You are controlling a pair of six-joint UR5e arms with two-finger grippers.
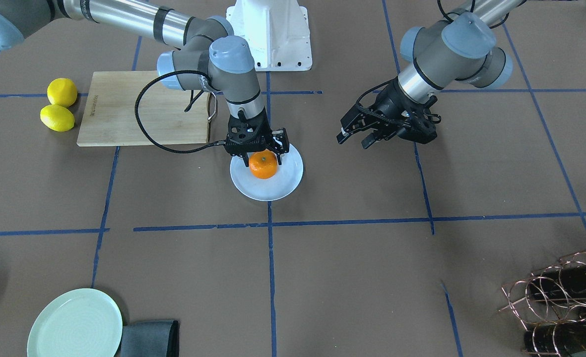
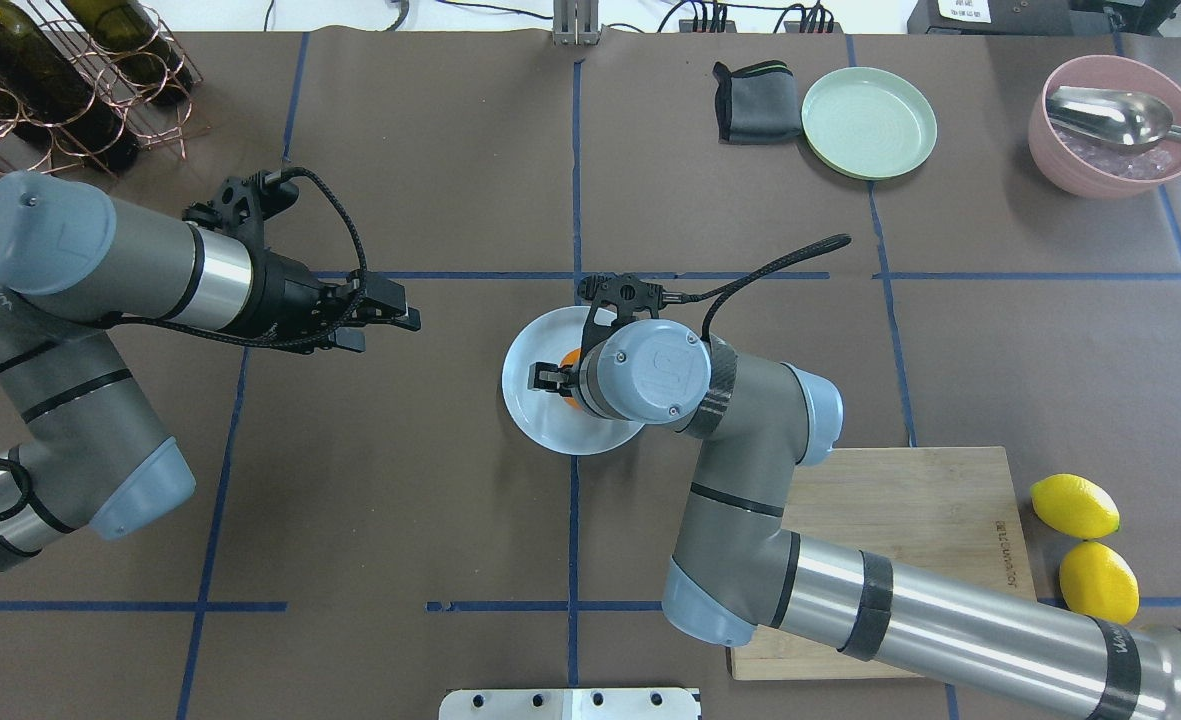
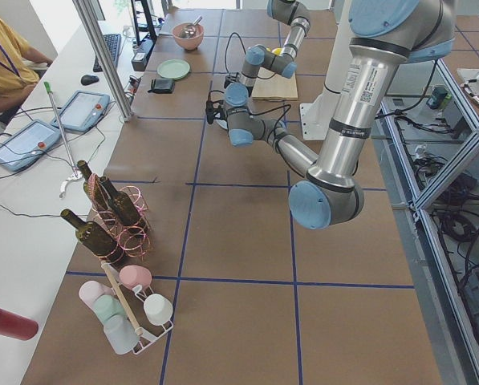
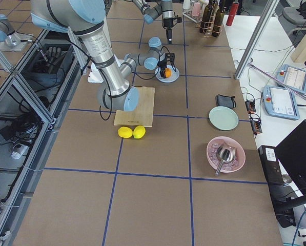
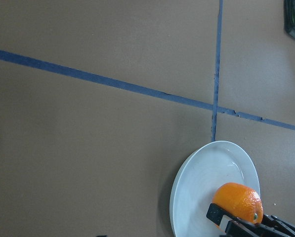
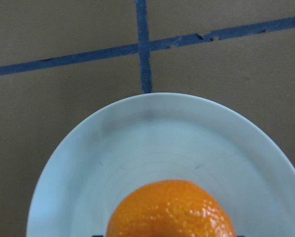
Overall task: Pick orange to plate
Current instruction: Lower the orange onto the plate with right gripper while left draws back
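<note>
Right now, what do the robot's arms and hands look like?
The left arm and right arm are grey tubes with pale blue round joint caps and shiny silver sections. The left hand and right hand are black with two fingers, each trailing a black cable.

Bright, even light from overhead all round, with soft-edged shadows on the brown table point(image 1: 352, 277); glare's only a faint sheen on the plate point(image 6: 88, 163); right wrist view goes a bit soft on the orange point(image 6: 172, 212); front view dims toward its lower corners.
</note>
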